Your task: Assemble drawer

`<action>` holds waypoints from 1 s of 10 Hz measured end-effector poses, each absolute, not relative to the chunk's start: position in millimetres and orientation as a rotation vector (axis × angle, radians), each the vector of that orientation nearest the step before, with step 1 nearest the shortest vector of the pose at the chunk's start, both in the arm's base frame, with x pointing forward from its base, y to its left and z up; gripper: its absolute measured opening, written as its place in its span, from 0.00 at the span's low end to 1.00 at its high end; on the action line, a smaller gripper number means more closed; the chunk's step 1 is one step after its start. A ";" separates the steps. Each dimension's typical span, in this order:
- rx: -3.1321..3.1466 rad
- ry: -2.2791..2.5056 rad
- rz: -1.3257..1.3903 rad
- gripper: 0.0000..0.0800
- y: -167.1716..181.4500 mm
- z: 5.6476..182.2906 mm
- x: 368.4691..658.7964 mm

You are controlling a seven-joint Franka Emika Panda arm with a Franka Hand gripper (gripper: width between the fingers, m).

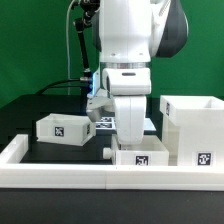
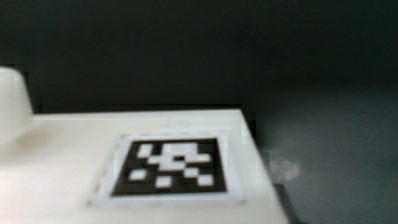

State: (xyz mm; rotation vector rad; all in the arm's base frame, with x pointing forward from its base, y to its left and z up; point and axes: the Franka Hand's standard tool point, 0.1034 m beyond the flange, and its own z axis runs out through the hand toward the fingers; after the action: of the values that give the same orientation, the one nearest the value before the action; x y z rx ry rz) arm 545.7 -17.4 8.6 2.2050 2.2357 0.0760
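Observation:
My gripper [image 1: 127,143] hangs low over a small white drawer part [image 1: 140,157] with a black tag, just behind the front wall. The hand hides the fingers, so I cannot tell whether they are open or shut. The wrist view shows no fingers, only a white flat face with a tag [image 2: 173,166], very close and blurred, with dark table to one side. A second white box part [image 1: 64,127] with a tag lies at the exterior view's left. A large open white drawer box [image 1: 193,122] with a tag stands at the exterior view's right.
A low white wall [image 1: 70,176] runs along the front and up the exterior view's left side. The marker board [image 1: 103,122] lies behind the arm, partly hidden. A small white knob sticks out from the small part's left end. A green backdrop is behind.

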 end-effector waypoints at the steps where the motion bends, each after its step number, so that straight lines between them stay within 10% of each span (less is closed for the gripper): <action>1: 2.205 2.237 0.074 0.05 -16.8 8.3 545.4; 10: 2.264 2.184 0.073 0.05 -5.9 10.1 548.3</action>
State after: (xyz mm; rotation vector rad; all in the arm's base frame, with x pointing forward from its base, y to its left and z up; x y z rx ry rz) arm 548.3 -5.9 10.1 2.2641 2.1845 0.0726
